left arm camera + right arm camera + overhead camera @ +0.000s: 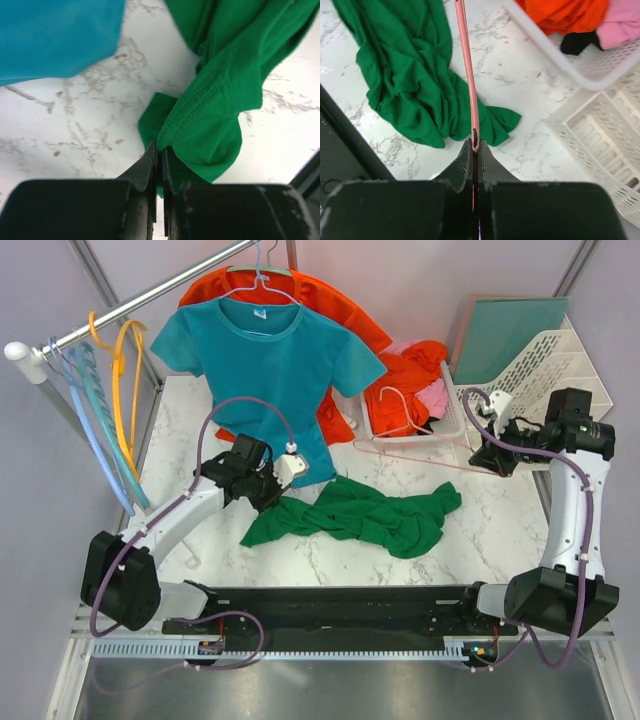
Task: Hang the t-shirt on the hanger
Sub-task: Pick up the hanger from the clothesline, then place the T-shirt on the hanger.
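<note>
The left gripper is pinching shut on a hem of the green t-shirt, which is lying crumpled on the marble table. The right gripper is clamping a corner of the pink wire hanger beside it

The left arm is reaching forward, jaws pinching shut; the right arm is standing seemingly upright, jaws clamping shut.

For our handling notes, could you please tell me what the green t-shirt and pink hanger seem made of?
The green t-shirt: soft matte knit, likely cotton; it crumples and shows stitched hems. The pink hanger: thin, smooth, slightly glossy rod, probably coated wire.
</note>
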`<state>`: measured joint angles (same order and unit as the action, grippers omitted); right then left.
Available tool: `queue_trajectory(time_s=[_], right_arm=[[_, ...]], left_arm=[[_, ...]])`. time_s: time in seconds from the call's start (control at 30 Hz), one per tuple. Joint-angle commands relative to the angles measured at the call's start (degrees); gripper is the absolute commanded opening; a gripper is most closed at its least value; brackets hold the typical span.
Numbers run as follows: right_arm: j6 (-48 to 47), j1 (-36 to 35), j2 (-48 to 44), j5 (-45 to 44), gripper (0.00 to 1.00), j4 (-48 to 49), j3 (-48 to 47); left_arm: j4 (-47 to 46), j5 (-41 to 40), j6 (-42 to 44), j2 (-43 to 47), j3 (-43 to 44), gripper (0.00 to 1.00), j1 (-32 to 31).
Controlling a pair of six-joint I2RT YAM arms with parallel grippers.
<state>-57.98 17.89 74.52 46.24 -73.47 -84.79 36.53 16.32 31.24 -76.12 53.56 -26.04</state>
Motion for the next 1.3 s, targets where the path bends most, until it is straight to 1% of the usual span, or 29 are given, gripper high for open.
queue_trajectory(time_s=[0.0, 0.07, 0.17, 0.2, 0.27, 0.3, 0.4, 0.57, 0.67, 0.7, 0.73, 0.77, 0.8, 0.83, 0.87, 0.93, 0.97, 1.0, 1.17, 1.27], right_arm=[[-8.73, -0.14, -1.57, 7.27, 0.00, -10.29, 3.05], [-7.95, -0.40, -1.48, 8.95, 0.00, -10.29, 3.23], [-5.40, -2.85, -2.10, 12.03, 0.00, -10.29, 2.62], [-4.96, -5.47, -3.14, 12.82, 0.00, -10.29, 2.96], [-3.47, -8.56, -4.47, 12.91, 0.00, -10.29, 4.19], [-3.03, -11.53, -4.99, 12.83, 0.00, -10.20, 5.59], [-1.53, -14.98, -7.45, 12.47, 0.00, -10.20, 8.49], [-1.79, -16.04, -10.53, 10.19, 0.00, -10.20, 13.51], [-1.88, -15.96, -11.24, 10.53, 0.00, -9.59, 15.53], [-0.66, -15.96, -11.24, 10.71, 0.00, -6.80, 16.75], [3.96, -15.96, -11.59, 10.71, 0.00, -4.34, 17.64], [6.45, -16.04, -11.94, 10.71, 0.00, -1.61, 18.69], [8.99, -16.22, -12.64, 10.37, 0.00, 4.24, 20.96], [14.94, -16.48, -14.13, 9.84, 0.00, 7.61, 22.12], [17.61, -17.18, -15.01, 8.79, 0.00, 13.82, 24.30], [24.10, -17.62, -17.30, 7.64, 0.00, 19.31, 26.16], [25.53, -17.63, -17.74, 7.03, 0.00, 22.81, 27.48], [26.76, -19.11, -18.53, 6.15, 0.00, 24.06, 27.92], [29.94, -20.35, -18.36, 4.56, 0.00, 29.08, 30.03], [29.15, -21.31, -16.78, 5.88, 0.00, 28.39, 30.21]], left_arm=[[-5.32, -6.19, -2.41, -2.10, 2.78, 0.02, 1.34], [-5.25, -7.88, -2.50, -2.98, 3.56, 0.02, 2.92], [-5.24, -9.28, -3.29, -4.91, 4.36, 0.02, 4.07], [-5.07, -9.89, -3.90, -5.88, 4.71, 0.02, 4.16], [-4.46, -10.08, -4.26, -6.85, 5.50, 0.02, 4.68], [-4.37, -10.08, -4.87, -7.11, 5.68, 0.02, 4.69], [-4.10, -9.73, -5.66, -8.43, 6.38, 0.02, 5.12], [-3.40, -8.06, -6.37, -9.58, 7.35, 0.02, 5.48], [-3.05, -6.57, -6.46, -9.66, 7.79, 0.02, 5.48], [-2.87, -6.30, -6.55, -9.66, 7.96, 0.02, 5.48], [-2.70, -6.04, -6.72, -9.58, 7.96, 0.02, 5.48], [-2.43, -5.68, -6.81, -9.75, 8.31, 0.02, 5.48], [-2.08, -5.68, -6.90, -9.75, 8.40, 0.03, 5.48], [-1.99, -5.51, -7.07, -9.84, 8.49, 0.03, 5.48], [-1.73, -5.24, -7.16, -9.84, 8.49, 0.03, 5.56], [-1.38, -4.89, -7.25, -9.40, 8.40, 0.03, 5.48], [-1.20, -4.80, -7.34, -9.31, 8.40, 0.03, 5.39], [-1.03, -4.72, -7.34, -9.05, 8.32, 0.03, 5.48], [-0.32, -3.93, -7.51, -8.70, 8.40, 0.03, 5.48], [0.38, -3.75, -7.60, -8.87, 9.02, 0.04, 5.48]])
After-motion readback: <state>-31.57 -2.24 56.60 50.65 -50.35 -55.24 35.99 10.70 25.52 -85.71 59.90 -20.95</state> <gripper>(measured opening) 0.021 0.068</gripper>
